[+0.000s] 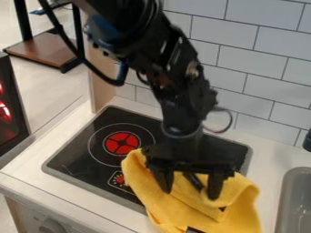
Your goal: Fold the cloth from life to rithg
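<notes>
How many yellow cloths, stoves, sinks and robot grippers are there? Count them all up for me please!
Yellow cloth: 1
Stove: 1
Sink: 1
Robot gripper: 1
Total: 4

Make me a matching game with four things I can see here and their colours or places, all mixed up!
Things:
1. cloth
2. burner
3. sink
4. gripper

Colours and places:
A. grey, at the picture's right edge
B. yellow, partly over the stove
C. black, at the end of the robot arm
D. red, in the stove's black top

Right pairs: 1-B, 2-D, 3-A, 4-C
</notes>
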`<state>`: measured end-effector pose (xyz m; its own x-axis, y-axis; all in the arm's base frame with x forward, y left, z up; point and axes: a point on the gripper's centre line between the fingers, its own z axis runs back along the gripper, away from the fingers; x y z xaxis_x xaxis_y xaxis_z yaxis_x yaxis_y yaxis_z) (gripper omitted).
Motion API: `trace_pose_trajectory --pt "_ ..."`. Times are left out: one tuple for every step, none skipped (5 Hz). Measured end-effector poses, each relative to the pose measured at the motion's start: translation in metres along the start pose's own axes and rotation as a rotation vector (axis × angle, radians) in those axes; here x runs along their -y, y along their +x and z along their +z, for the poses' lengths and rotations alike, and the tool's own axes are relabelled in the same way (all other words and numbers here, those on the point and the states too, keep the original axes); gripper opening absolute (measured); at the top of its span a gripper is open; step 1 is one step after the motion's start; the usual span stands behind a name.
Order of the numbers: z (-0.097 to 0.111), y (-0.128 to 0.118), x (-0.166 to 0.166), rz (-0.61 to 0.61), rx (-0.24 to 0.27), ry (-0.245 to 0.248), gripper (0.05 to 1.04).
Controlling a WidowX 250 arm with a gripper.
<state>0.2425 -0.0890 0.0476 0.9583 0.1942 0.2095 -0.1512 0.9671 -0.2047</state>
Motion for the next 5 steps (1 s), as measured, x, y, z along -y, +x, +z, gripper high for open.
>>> trace_pose_trajectory --pt "0.019 0.009 -0.004 0.008 0.043 -0.018 1.001" --pt "0.043 0.016 0.002 -0.01 0.084 -0.037 0.999" --pt "0.061 0.014 0.006 -0.03 0.11 -0.063 0.999" --pt "0.075 0.017 -0.003 -0.005 0.134 -0.075 0.999" --pt "0.076 0.017 -0.003 -0.017 0.137 -0.076 0.999"
